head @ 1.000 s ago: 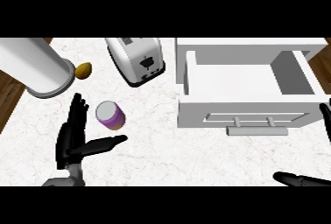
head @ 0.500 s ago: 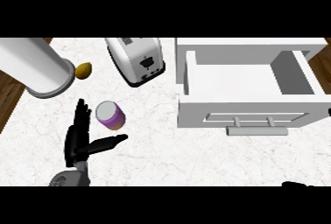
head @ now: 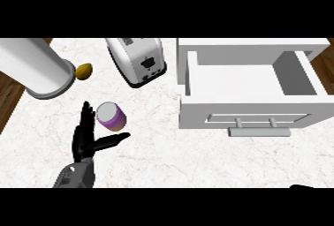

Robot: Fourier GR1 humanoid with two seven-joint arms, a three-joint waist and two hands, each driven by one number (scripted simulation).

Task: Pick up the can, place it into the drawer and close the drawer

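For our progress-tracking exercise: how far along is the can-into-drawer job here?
Done: nothing beyond the drawer standing open. In hand: the open left hand is beside the purple can, not gripping it. Left: grasp the can, place it in the drawer, close the drawer.

Bare counter [head: 195,154] lies between the can [head: 111,116] and the open drawer [head: 251,84]. The toaster [head: 137,62] and a big cylinder [head: 36,66] crowd the back left.

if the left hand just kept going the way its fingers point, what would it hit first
Probably the can: the left hand points up the view along the can's left side, thumb below it. Past the can stands the large white cylinder. Depth is unclear.
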